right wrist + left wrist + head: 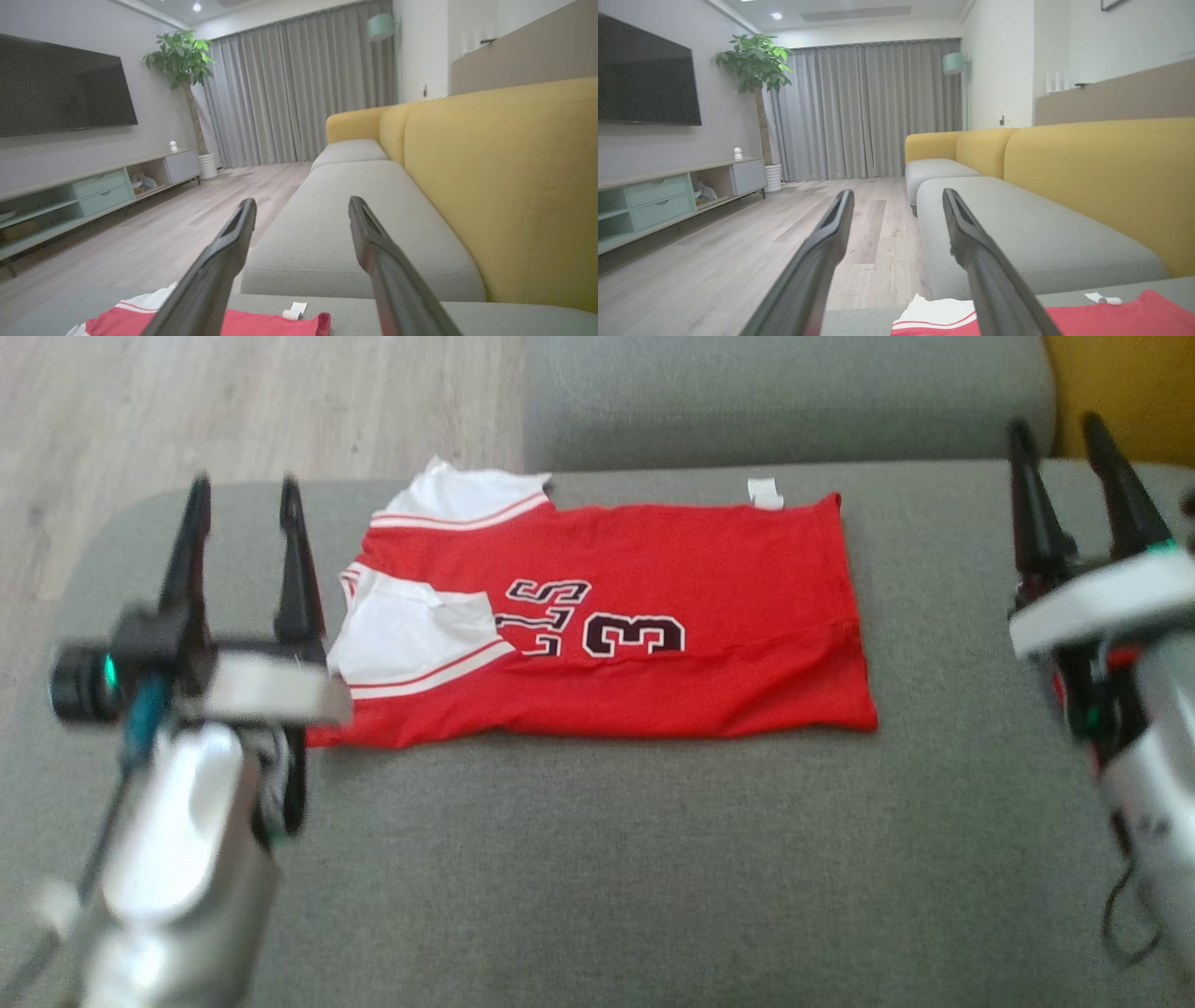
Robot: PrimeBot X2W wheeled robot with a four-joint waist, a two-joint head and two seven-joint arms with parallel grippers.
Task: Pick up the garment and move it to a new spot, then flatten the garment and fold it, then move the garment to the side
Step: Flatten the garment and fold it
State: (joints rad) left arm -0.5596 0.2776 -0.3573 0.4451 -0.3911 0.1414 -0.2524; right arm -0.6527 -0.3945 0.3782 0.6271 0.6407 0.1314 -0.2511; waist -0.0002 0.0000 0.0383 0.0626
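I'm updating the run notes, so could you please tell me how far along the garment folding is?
Done: the red jersey with white sleeves lies on the grey sofa cushion, sleeves still out, not yet folded. In hand: nothing; the left gripper and right gripper hang open on either side of it. Left: flattening it, folding it, then moving it aside.

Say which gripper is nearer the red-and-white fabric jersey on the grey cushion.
Left. The left gripper sits beside the white-sleeved end of the jersey; the right gripper stands well clear of its hem.
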